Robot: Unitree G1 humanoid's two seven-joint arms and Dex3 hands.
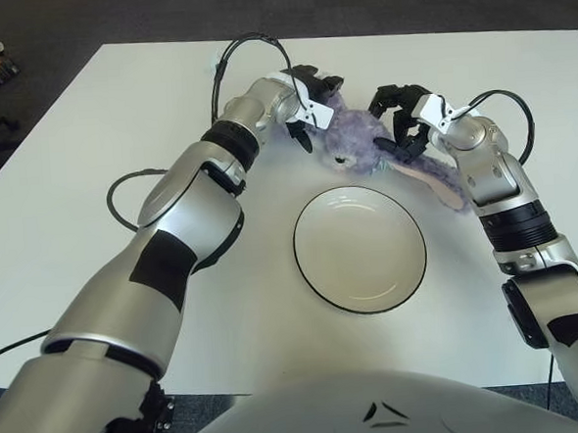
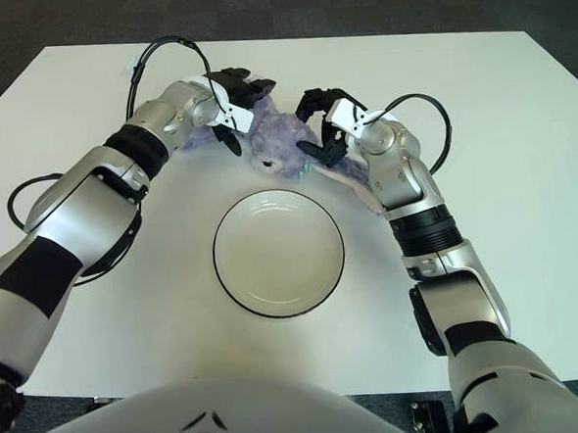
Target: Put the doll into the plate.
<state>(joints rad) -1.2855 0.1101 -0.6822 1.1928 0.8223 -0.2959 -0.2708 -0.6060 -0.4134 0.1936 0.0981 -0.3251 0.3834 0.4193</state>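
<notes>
Doll behind plate, between left robot hand and right robot hand
</notes>
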